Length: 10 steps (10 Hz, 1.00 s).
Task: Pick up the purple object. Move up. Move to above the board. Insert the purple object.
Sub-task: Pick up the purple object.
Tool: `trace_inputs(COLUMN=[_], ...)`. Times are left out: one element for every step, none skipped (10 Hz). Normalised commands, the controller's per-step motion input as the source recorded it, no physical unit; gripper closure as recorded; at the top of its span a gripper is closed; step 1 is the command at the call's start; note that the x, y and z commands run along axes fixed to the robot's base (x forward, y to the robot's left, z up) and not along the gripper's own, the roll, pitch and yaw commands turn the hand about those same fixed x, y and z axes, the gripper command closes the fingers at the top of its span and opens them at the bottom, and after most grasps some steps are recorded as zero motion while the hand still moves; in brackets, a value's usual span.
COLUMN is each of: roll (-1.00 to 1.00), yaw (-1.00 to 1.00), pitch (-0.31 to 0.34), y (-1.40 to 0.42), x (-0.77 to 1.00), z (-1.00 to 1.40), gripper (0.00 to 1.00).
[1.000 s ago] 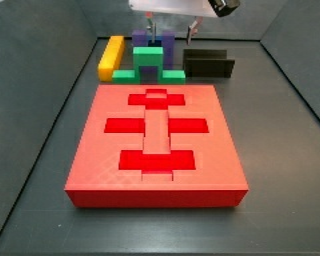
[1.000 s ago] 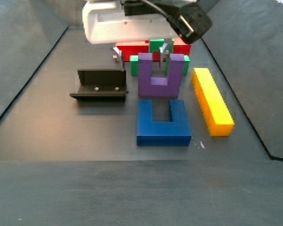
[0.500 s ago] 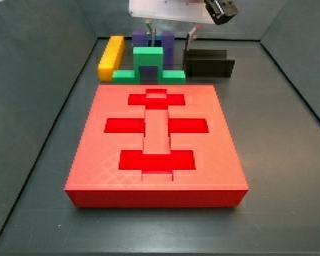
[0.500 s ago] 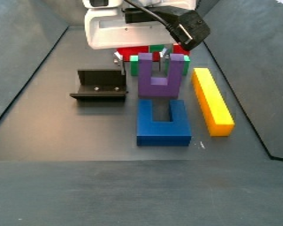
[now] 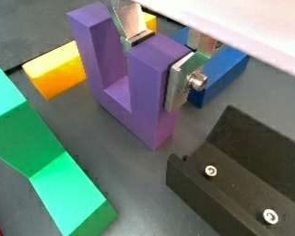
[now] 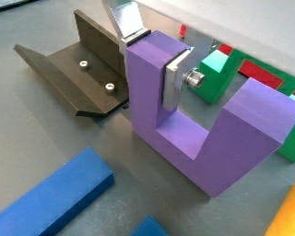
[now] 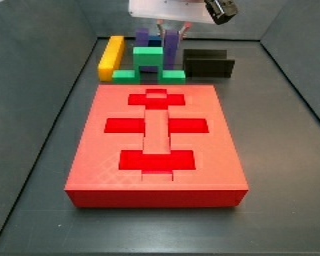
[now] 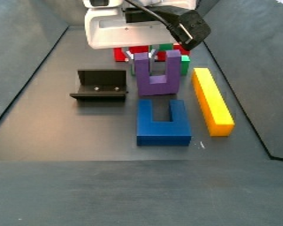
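Observation:
The purple object is a U-shaped block standing prongs-up on or just above the floor. My gripper is shut on one of its prongs, a silver finger flat against each side. The other wrist view shows the same grip on the purple object. In a side view the gripper holds the purple object in front of the green block. The board, a red slab with brighter cut-outs, lies apart from it. From that side the purple object and the gripper are behind the green block.
A green stepped block stands between the purple object and the board. A yellow bar, a blue block and the black fixture stand close around the purple object. Dark walls enclose the floor.
The gripper's fingers have closed in on the purple prong. In a side view the purple prongs still show at about the same height behind the green block.

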Motion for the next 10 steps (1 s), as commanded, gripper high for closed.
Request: trace_inputs(roll=[0.00, 0.00, 0.00, 0.00, 0.00, 0.00, 0.00, 0.00, 0.00, 0.00], yaw=[0.00, 0.00, 0.00, 0.00, 0.00, 0.00, 0.00, 0.00, 0.00, 0.00], pitch=[0.000, 0.000, 0.000, 0.000, 0.000, 0.000, 0.000, 0.000, 0.000, 0.000], y=[0.00, 0.00, 0.00, 0.00, 0.00, 0.00, 0.00, 0.00, 0.00, 0.00], x=[0.00, 0.00, 0.00, 0.00, 0.00, 0.00, 0.00, 0.00, 0.00, 0.00], z=[0.00, 0.00, 0.00, 0.00, 0.00, 0.00, 0.00, 0.00, 0.00, 0.00], gripper=[1.00, 1.00, 1.00, 1.00, 1.00, 1.00, 1.00, 1.00, 1.00, 1.00])
